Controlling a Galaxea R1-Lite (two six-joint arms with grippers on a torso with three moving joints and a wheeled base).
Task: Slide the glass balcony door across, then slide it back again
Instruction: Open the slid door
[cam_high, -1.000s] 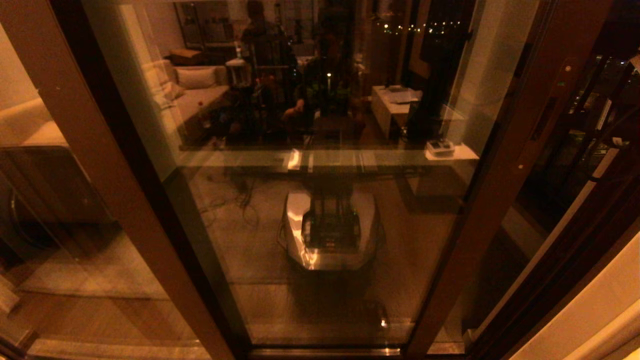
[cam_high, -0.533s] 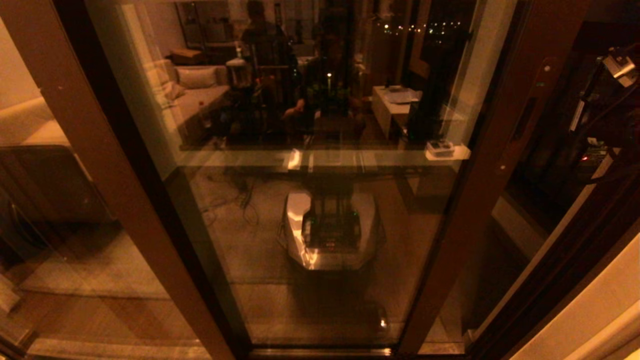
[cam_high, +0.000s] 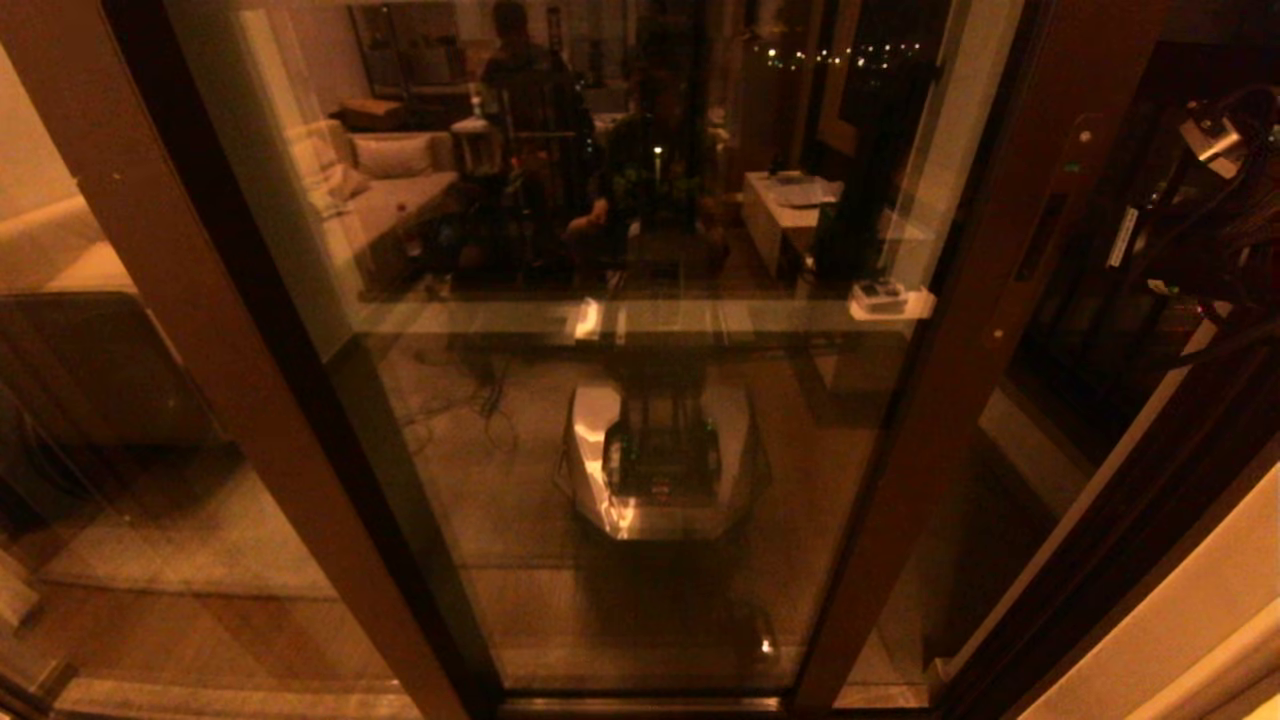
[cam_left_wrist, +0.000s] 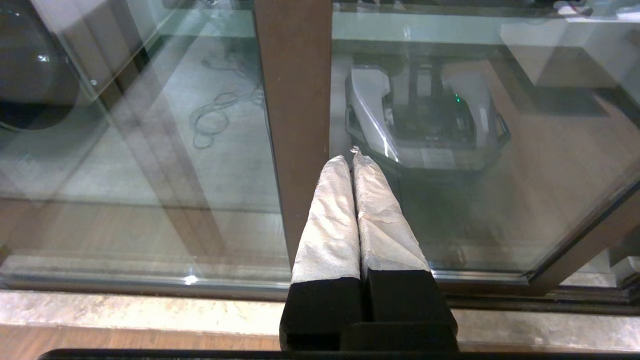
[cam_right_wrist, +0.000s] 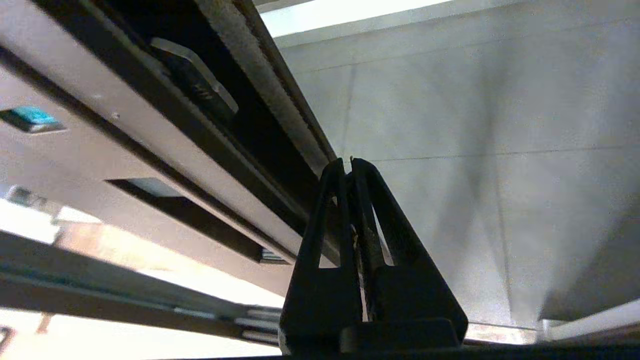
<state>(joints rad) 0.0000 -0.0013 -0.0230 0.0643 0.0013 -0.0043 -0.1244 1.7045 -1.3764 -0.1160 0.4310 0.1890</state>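
Right gripper (cam_right_wrist: 348, 162), black fingers pressed together with nothing between them, sits up at the edge of the glass balcony door (cam_high: 640, 400), tips beside the dark channel of the brown upright that carries the slim recessed handle (cam_high: 1040, 238) and green dot (cam_high: 1073, 167). Left gripper (cam_left_wrist: 353, 156), white-wrapped fingers likewise closed and empty, hangs low in front of a brown upright (cam_left_wrist: 296, 100), apart from the glass. Door pane fills the middle of the head view, its handle side toward the robot's right with a dark gap beyond it.
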